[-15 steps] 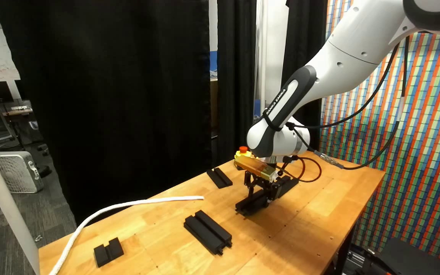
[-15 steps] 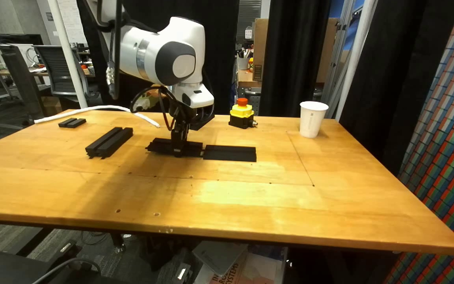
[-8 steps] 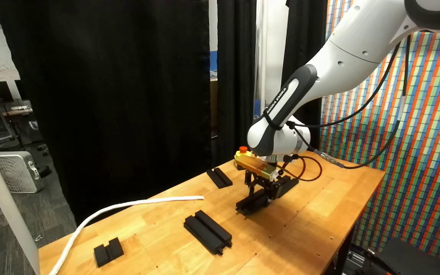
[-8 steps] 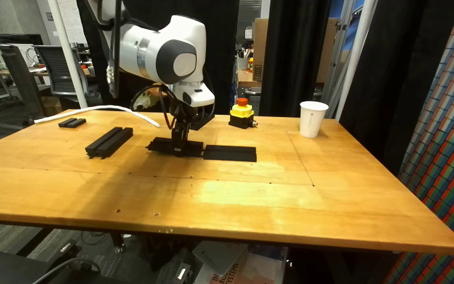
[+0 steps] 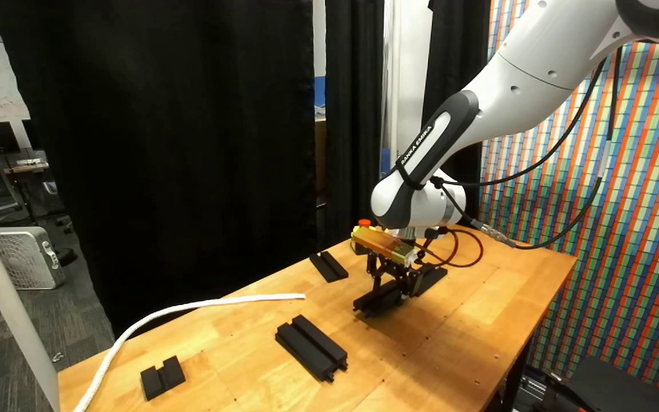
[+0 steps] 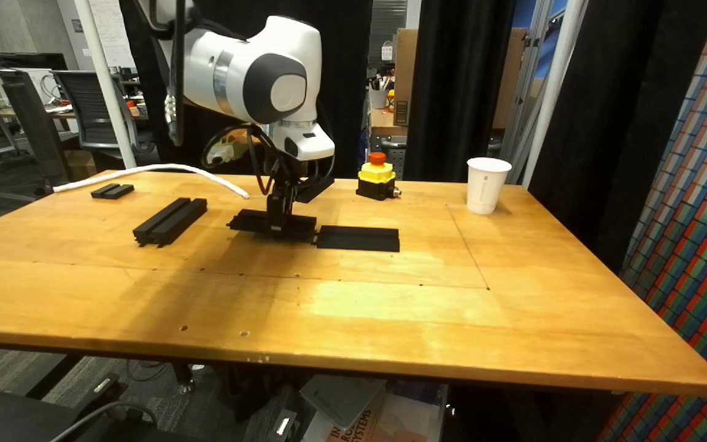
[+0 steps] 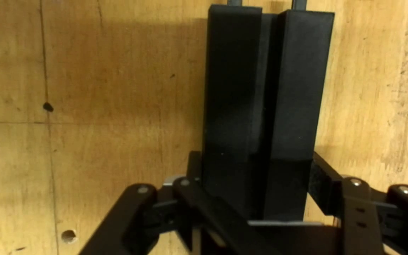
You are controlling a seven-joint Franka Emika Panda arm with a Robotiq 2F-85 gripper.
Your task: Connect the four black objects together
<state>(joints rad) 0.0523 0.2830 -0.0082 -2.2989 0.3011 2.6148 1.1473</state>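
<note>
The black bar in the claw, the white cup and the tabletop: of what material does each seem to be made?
Black bar: probably plastic, satin to matte; uniform color, crisp edges, faint sheen in the wrist view.
White cup: likely paper, possibly plastic; opaque, dull wall with a small printed mark.
Tabletop: wood, apparently varnished; visible grain, soft glare.

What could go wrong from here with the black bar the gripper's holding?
The held black bar seems tilted relative to the neighbouring black bar in an exterior view, so their ends might jam rather than join. Nothing visible holds that neighbouring bar down on the table, so a push could slide it. The gripper has its fingers only on the held bar's long sides, so it might pivot in the grip.
</note>
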